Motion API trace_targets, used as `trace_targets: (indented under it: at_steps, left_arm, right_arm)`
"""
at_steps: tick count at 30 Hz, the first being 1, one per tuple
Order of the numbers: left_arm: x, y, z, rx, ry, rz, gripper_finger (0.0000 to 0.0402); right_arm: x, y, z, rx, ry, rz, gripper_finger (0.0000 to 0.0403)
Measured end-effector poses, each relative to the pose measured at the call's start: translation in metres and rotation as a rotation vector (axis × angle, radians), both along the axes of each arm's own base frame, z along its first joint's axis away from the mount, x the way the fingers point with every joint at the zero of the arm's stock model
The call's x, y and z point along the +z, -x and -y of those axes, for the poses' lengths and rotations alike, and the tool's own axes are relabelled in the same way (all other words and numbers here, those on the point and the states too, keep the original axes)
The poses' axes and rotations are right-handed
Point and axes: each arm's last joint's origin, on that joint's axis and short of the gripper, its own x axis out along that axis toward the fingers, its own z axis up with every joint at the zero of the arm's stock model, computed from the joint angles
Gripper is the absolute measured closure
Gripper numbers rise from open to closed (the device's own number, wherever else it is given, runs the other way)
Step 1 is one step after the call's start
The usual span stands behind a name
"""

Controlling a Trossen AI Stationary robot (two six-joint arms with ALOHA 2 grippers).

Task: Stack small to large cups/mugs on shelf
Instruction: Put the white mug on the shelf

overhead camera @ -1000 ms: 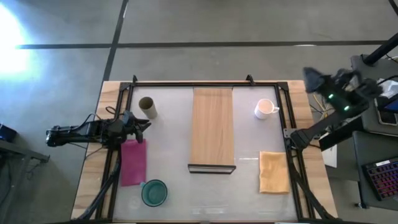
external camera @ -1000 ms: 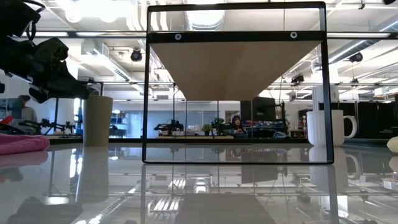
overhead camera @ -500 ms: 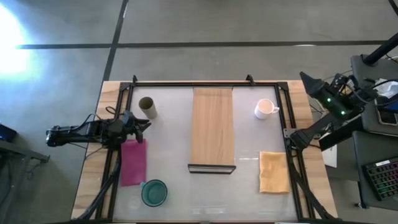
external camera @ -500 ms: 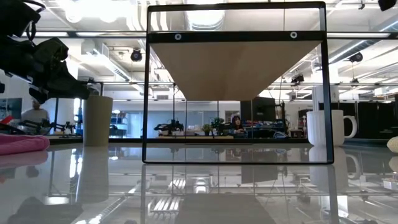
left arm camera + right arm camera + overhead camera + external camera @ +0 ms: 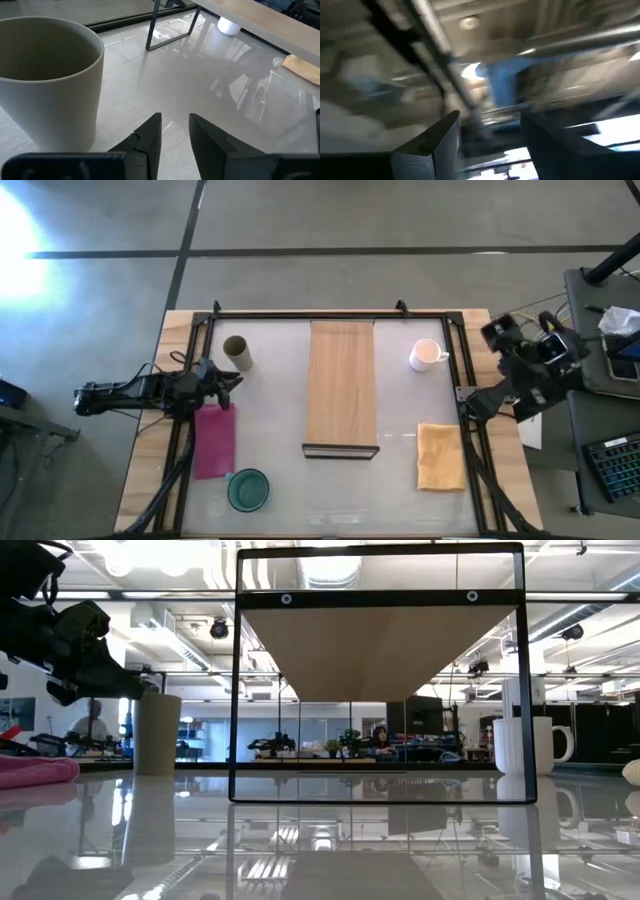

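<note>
While the white mug (image 5: pixel 427 354) stands on the tabletop (image 5: pixel 400 480) beside the empty wood shelf (image 5: pixel 342 385), right tool (image 5: pixel 497 334) hangs off-table, spread. Left tool (image 5: pixel 228 379), nearly pressed together, sits just beside the olive cup (image 5: pixel 237 352): an advance risks toppling it.
</note>
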Motion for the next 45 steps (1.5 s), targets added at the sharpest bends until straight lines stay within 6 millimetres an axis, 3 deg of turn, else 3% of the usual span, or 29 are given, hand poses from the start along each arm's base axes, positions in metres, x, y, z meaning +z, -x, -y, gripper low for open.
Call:
trace_targets:
  at_steps: [3,5,6,8,10,12,14,17,23,28,32,34,36,38,40,42,45]
  left_arm:
    - [0.0,0.0,0.0,0.0,0.0,0.0,0.0317]
    - [0.0,0.0,0.0,0.0,0.0,0.0,0.0317]
    - [0.0,0.0,0.0,0.0,0.0,0.0,0.0317]
    - [0.0,0.0,0.0,0.0,0.0,0.0,0.0317]
    - [0.0,0.0,0.0,0.0,0.0,0.0,0.0317]
    - [0.0,0.0,0.0,0.001,0.0,0.0,0.0317]
    - [0.0,0.0,0.0,0.0,0.0,0.0,0.0317]
    - [0.0,0.0,0.0,0.001,0.0,0.0,0.0317]
    - [0.0,0.0,0.0,0.0,0.0,0.0,0.0317]
    - [0.0,0.0,0.0,0.001,0.0,0.0,0.0317]
    - [0.0,0.0,0.0,0.0,0.0,0.0,0.0317]
    - [0.0,0.0,0.0,0.0,0.0,0.0,0.0317]
    - [0.0,0.0,0.0,0.0,0.0,0.0,0.0317]
    - [0.0,0.0,0.0,0.001,0.0,0.001,0.0317]
    - [0.0,0.0,0.0,0.0,0.0,0.0,0.0317]
    - [0.0,0.0,0.0,0.0,0.0,0.0,0.0317]
    - [0.0,0.0,0.0,0.001,0.0,0.0,0.0317]
  right_arm:
    - [0.012,-0.015,0.01,-0.51,-0.273,-0.358,0.02]
    - [0.022,-0.018,0.016,-0.74,-0.285,-0.571,0.02]
    - [0.03,-0.016,0.018,-0.758,-0.237,-0.575,0.02]
    - [0.05,-0.005,0.02,-0.632,-0.1,-0.457,0.02]
    - [0.067,0.011,0.023,-0.399,0.032,-0.356,0.0204]
    - [0.082,0.024,0.029,-0.233,0.093,-0.327,0.0213]
    - [0.094,0.027,0.032,-0.219,0.104,-0.319,0.0223]
    - [0.1,0.022,0.026,-0.042,0.289,-0.323,0.0238]
    - [0.111,-0.01,0.018,0.003,0.357,-0.382,0.0255]
    - [0.09,-0.081,0.029,-0.207,0.243,-0.753,0.0257]
    - [0.078,-0.132,0.064,-0.345,0.221,-0.901,0.0257]
    - [0.079,-0.141,0.099,-0.493,0.161,-0.983,0.0257]
    - [0.08,-0.139,0.145,-0.634,0.018,-1.051,0.0257]
    - [0.079,-0.126,0.189,-0.773,-0.158,-1.114,0.0257]
    - [0.083,-0.099,0.224,-0.901,-0.341,-1.133,0.0257]
    - [0.09,-0.066,0.242,-0.992,-0.522,-1.107,0.0257]
    - [0.09,-0.033,0.244,-1.063,-0.699,-1.17,0.0257]
